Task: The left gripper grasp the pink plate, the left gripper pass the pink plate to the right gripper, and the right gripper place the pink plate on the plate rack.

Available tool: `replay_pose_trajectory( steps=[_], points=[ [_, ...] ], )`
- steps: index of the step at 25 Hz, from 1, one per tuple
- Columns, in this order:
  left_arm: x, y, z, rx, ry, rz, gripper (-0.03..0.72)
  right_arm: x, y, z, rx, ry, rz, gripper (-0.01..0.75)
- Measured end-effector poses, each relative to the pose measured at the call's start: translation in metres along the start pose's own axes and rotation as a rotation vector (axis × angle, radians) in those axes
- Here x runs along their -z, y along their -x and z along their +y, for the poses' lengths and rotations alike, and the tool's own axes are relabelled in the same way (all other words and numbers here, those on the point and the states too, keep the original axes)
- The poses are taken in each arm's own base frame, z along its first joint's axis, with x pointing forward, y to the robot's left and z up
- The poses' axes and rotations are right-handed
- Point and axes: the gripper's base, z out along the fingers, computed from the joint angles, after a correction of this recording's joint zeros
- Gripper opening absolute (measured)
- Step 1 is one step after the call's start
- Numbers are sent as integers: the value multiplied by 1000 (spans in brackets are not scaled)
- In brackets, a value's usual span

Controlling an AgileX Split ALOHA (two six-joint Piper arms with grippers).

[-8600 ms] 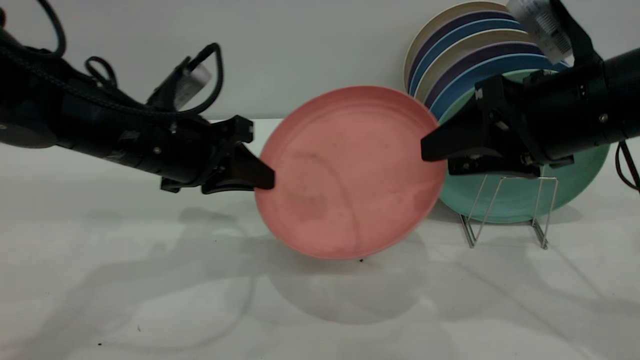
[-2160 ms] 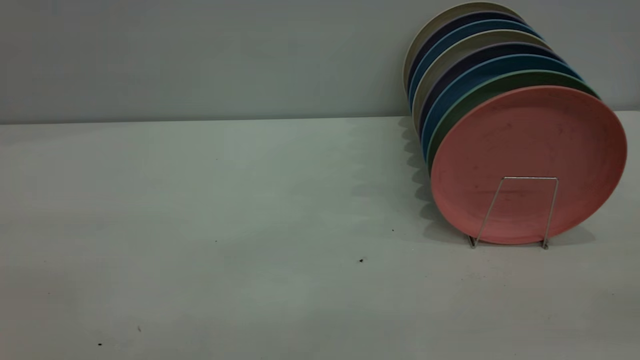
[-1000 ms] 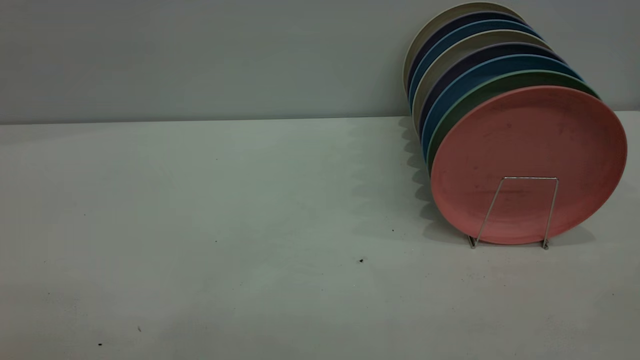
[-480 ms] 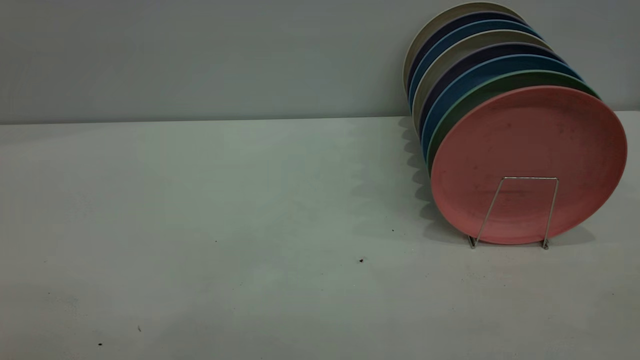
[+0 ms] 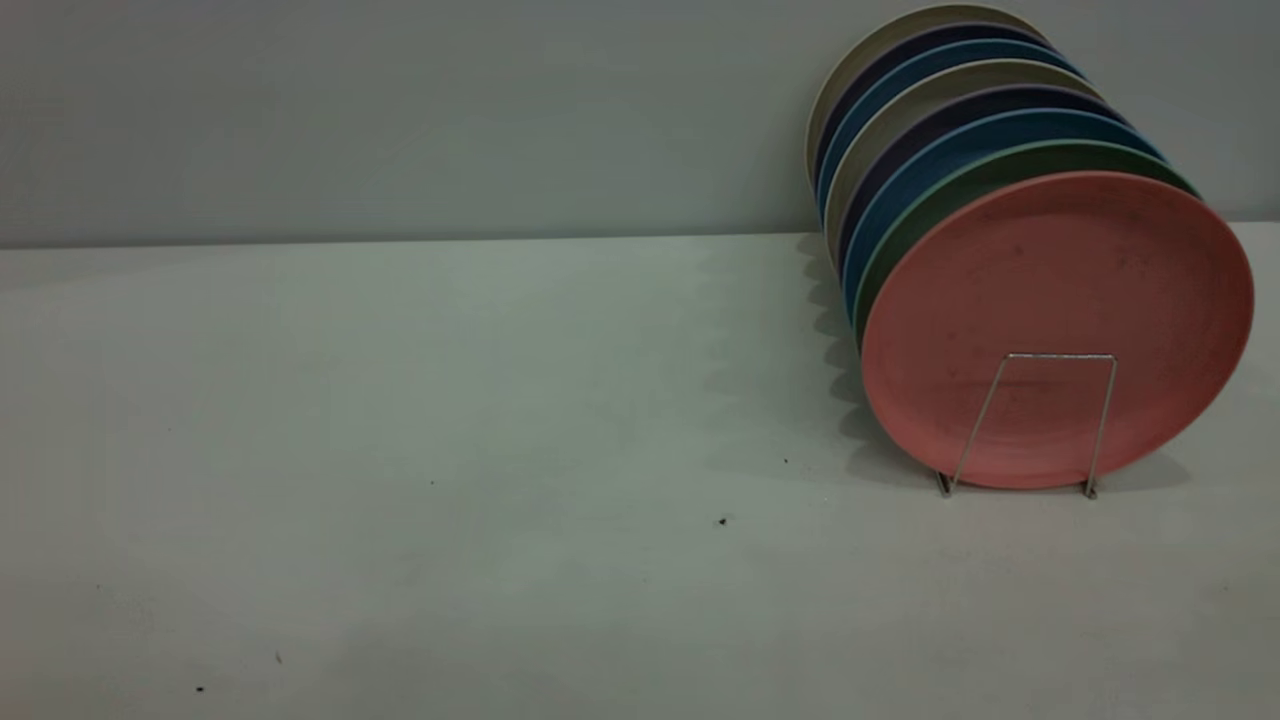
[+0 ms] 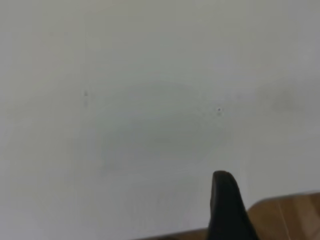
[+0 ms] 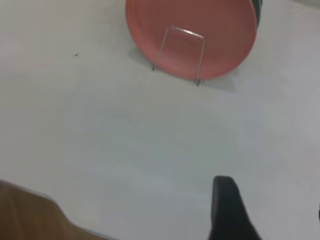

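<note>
Left wrist view: one black finger (image 6: 227, 207) of the left pincer shows at the lower right of the frame, over bare white desk (image 6: 150, 100), with a strip of brown surface beyond the desk edge at the bottom right. Second finger is out of frame, but this pincer is open. Nothing is in it that I can see.

Right wrist view: same story for the right pincer, with one black finger (image 7: 229, 210) at the lower right and the other cut off by the frame edge. It is part open. It hangs over the desk (image 7: 125, 140), well apart from the plate rack (image 7: 181, 52) at the top centre of the frame. The front wire loop stands in front of the pink plate (image 7: 220, 40).

Exterior view: neither arm is in frame. Pink plate (image 5: 1060, 290) sits on the plate rack (image 5: 1035, 420) at the right of the frame, standing on edge and leaning back, frontmost in the row. Front loop of the rack crosses its lower face. Just behind it is a green plate (image 5: 960, 190), then a row of blue, purple and beige plates (image 5: 900, 100) running up to the upper left. Left and centre of the desk (image 5: 400, 450) show only a few dark specks.
</note>
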Motion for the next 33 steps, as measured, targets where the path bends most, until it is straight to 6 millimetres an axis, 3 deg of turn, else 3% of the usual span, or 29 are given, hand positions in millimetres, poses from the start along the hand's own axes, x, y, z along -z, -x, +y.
replay_pose_trajectory(
  steps=[33],
  points=[
    [1, -1, 0, -13, -10, -14, 485, 0, 0, 0, -17, -22, 3, 443]
  ],
)
